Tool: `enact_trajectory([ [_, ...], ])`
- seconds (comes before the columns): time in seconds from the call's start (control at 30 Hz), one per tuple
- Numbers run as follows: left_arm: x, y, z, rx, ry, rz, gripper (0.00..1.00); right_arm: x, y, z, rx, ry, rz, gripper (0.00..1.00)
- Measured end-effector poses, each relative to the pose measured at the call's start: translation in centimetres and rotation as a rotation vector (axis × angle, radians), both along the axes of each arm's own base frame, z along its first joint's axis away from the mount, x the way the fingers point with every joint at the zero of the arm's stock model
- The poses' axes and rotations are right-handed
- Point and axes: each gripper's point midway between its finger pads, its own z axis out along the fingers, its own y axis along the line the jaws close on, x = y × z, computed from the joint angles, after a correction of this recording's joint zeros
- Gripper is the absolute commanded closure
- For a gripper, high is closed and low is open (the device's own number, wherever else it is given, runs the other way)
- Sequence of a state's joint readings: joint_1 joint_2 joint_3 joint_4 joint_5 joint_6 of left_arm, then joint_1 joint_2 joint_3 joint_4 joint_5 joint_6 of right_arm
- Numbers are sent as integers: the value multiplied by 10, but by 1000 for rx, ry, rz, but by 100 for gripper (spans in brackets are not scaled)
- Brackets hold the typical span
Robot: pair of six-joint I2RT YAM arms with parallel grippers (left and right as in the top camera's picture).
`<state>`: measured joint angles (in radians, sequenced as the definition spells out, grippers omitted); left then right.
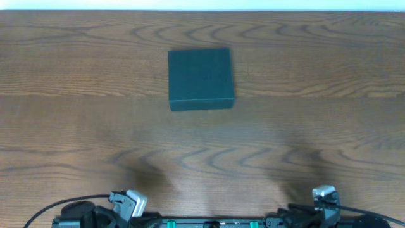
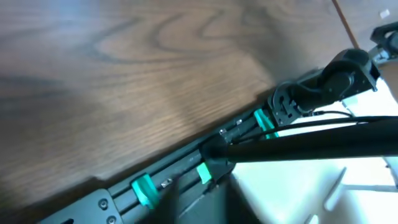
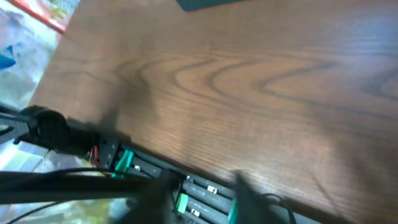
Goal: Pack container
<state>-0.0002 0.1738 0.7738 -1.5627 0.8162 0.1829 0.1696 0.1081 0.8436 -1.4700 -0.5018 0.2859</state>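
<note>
The container (image 1: 201, 77) is a dark teal-black square box with its flat lid closed, standing on the wooden table at the far centre. One corner of it shows at the top of the right wrist view (image 3: 205, 3). My left gripper (image 1: 130, 204) sits low at the table's front left edge, far from the box; in the left wrist view (image 2: 214, 196) its dark blurred fingers stand apart and hold nothing. My right gripper (image 1: 324, 195) sits at the front right edge; in the right wrist view (image 3: 205, 199) its two blurred fingers stand apart and empty.
A black rail with green clips (image 1: 209, 223) runs along the table's front edge and also shows in the left wrist view (image 2: 143, 186). The other arm's base (image 2: 329, 81) is beside it. A red-edged object (image 3: 50, 15) lies off the table.
</note>
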Motion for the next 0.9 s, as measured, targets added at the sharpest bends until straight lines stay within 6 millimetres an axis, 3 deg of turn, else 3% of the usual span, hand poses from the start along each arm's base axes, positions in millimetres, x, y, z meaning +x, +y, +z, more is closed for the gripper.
enact_trajectory([
  [0.77, 4, -2, 1, -80, 117, 108, 5, -1, 1, -1, 5, 9, 3, 1],
  [0.83, 12, -2, 6, -84, 71, 108, 5, -1, 1, -1, 6, 9, 3, 1],
  [0.9, 32, -1, 21, -91, -56, 107, 5, -1, 1, -1, 5, 10, 3, 1],
])
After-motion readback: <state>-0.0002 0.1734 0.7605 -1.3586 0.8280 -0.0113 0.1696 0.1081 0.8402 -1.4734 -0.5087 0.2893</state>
